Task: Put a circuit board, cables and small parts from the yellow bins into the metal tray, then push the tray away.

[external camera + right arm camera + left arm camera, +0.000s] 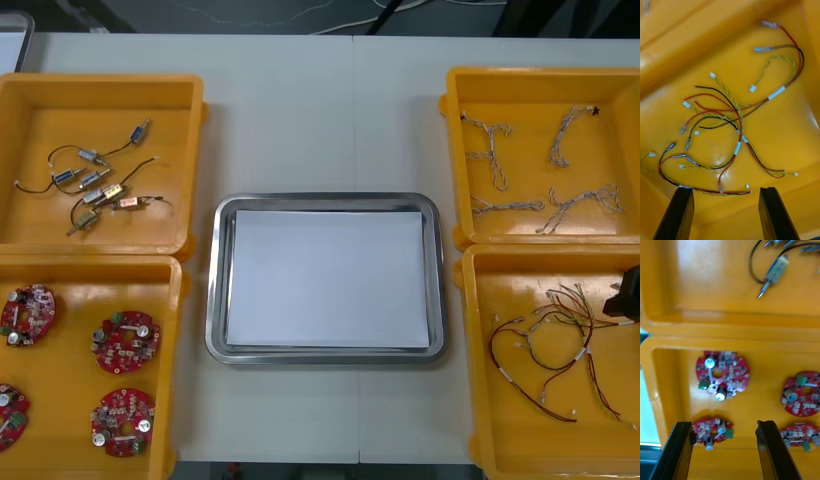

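Note:
The metal tray (325, 201), white inside, lies at the table's middle with nothing in it. My right gripper (726, 212) hangs open above the near right yellow bin (480, 350), over a tangle of red, yellow and black cables (733, 123). At the front view's right edge, the right gripper (627, 296) is a black shape. My left gripper (724, 448) is open over the near left bin (662, 363). One round red circuit board (713, 431) lies between its fingers, another (722, 375) beyond them.
The far left bin (100, 90) holds small metal parts (95, 185) on black leads. Twisted blue and white cables (545, 170) lie in the far right bin (545, 80). Several circuit boards (127, 342) sit in the near left bin.

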### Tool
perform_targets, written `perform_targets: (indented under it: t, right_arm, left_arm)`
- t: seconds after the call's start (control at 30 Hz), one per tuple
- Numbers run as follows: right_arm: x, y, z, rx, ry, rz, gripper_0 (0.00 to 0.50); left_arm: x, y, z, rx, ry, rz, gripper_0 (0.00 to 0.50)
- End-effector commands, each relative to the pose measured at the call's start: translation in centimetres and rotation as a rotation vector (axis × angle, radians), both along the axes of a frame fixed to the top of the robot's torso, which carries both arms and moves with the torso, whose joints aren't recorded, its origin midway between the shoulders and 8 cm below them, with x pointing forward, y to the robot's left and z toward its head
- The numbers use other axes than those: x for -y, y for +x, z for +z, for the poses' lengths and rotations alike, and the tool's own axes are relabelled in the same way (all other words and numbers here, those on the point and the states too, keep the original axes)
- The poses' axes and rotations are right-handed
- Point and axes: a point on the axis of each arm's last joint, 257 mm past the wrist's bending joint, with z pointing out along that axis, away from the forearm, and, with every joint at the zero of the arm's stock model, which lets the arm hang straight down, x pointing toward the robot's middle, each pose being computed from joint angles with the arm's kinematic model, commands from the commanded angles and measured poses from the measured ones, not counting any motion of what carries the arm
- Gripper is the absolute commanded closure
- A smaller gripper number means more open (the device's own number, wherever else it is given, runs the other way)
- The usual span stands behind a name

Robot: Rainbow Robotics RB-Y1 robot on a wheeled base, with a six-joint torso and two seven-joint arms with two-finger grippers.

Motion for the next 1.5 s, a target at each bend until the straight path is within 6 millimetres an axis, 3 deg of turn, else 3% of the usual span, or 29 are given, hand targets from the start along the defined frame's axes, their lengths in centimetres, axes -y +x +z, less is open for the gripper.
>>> perform_targets:
  t: [0.03, 0.27, 0.53, 0.87, 1.27, 1.5]
  right_arm:
    - [0.1, -1.6, -1.3, -0.023, -0.008, -0.121, 0.0]
    - [-0.8, -1.9, -2.5, -0.02, 0.078, -0.277, 0.0]
    - [-1.3, -1.8, -3.7, 0.003, 0.145, -0.392, 0.0]
    - [-1.6, -1.1, -5.1, 0.012, 0.182, -0.421, 0.0]
    - [-1.3, 0.1, -7.2, 0.026, 0.172, -0.422, 0.0]
    - [-1.0, 0.6, -9.4, 0.024, 0.148, -0.419, 0.0]
  left_arm:
    - [-1.9, -1.8, 0.6, 0.041, -0.002, 0.203, 0.0]
    - [-1.3, -4.3, -1.8, 0.083, -0.064, 0.385, 0.0]
    - [-1.4, -6.1, -3.5, 0.131, -0.086, 0.471, 0.0]
    - [-1.2, -7.0, -5.1, 0.21, -0.127, 0.508, 0.0]
    - [-0.9, -9.5, -7.6, 0.2, -0.174, 0.586, 0.0]
    - [-1.1, -10.7, -9.1, 0.2, -0.189, 0.646, 0.0]
